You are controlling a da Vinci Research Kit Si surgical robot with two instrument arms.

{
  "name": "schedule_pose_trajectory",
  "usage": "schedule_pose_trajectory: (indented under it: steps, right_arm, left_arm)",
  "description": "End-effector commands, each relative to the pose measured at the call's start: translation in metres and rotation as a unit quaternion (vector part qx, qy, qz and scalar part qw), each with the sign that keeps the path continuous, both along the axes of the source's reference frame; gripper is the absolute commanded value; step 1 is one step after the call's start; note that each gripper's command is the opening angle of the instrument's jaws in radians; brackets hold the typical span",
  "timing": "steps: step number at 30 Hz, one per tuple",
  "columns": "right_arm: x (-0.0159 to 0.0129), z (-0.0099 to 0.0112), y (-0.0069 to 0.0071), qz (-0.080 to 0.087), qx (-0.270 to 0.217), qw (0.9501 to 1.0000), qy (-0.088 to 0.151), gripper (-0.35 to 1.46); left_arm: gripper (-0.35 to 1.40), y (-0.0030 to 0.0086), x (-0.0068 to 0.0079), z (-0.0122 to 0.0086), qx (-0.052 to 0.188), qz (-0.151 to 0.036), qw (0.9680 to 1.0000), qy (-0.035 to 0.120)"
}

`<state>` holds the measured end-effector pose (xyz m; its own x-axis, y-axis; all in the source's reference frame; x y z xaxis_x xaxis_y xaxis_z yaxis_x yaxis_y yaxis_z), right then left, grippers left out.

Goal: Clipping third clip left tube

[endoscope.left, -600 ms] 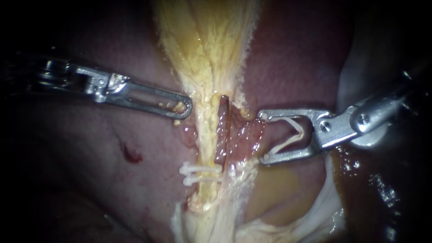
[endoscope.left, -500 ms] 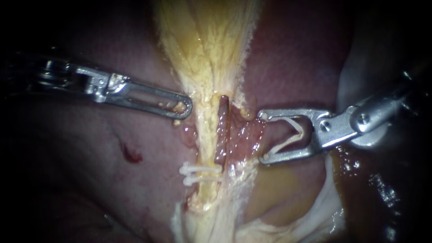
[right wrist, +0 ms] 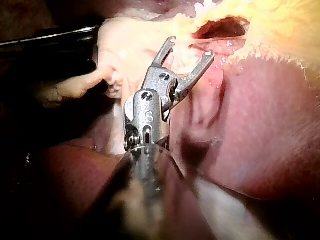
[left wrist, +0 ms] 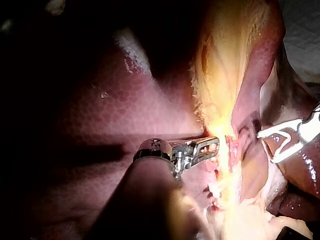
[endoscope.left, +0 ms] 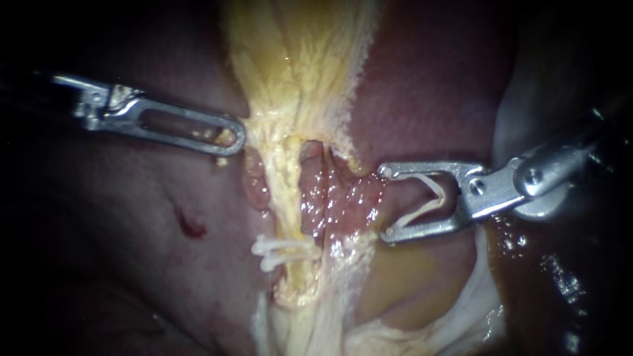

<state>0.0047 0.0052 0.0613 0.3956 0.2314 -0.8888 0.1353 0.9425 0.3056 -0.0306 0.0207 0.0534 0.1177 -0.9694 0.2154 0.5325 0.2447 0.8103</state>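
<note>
Yellow tissue (endoscope.left: 283, 165) pinched by left instrument (endoscope.left: 237, 140), dragged leftward, right instrument (endoscope.left: 388, 202) unmoved, jaws holding clip (endoscope.left: 417, 211)

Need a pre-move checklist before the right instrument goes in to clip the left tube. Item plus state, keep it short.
1. White clip seated between the right instrument's jaws, jaws standing wide: ok.
2. Left tube between those jaws: not ok, it lies beyond their tips.
3. Two clips on the tube, side by side: ok.
4. Bare tube above them for another clip: ok.
5. Left instrument tip at the yellow tissue beside the tube: ok; whether it grips: cannot tell.
</note>
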Motion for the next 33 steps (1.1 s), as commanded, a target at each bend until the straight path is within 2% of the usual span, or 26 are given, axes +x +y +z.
schedule_pose_trajectory:
  steps: [1, 4, 7, 17, 27, 33]
  right_arm:
    - [0.0, 0.0, 0.0, 0.0, 0.0, 1.0, 0.0, 0.5]
    - [0.0, 0.0, 0.0, 0.0, 0.0, 1.0, 0.0, 0.5]
    - [0.0001, 0.0, 0.0, 0.0, 0.0, 1.0, 0.0, 0.5]
    - [0.0008, 0.0, -0.0003, 0.003, 0.011, 0.9999, 0.0, 0.5]
    - [0.0038, 0.0011, -0.0016, 0.011, 0.039, 0.9992, -0.002, 0.5]
    - [0.0053, 0.0017, -0.0018, 0.022, 0.058, 0.9981, 0.0, 0.5]
  left_arm:
    - [-0.35, 0.0, 0.0002, -0.0006, 0.0, -0.003, 1.0, -0.005]
    - [-0.35, -0.0001, 0.0006, -0.0021, 0.0, -0.008, 0.9999, -0.011]
    - [-0.35, -0.0003, 0.0005, -0.0026, 0.0, -0.01, 0.9999, -0.011]
    - [-0.35, -0.0006, 0.0004, -0.0021, -0.002, -0.01, 0.9999, -0.01]
    - [-0.35, -0.0006, 0.0002, -0.0019, -0.002, -0.01, 0.9999, -0.01]
    - [-0.35, -0.0006, 0.0001, -0.0016, -0.003, -0.01, 0.9999, -0.01]
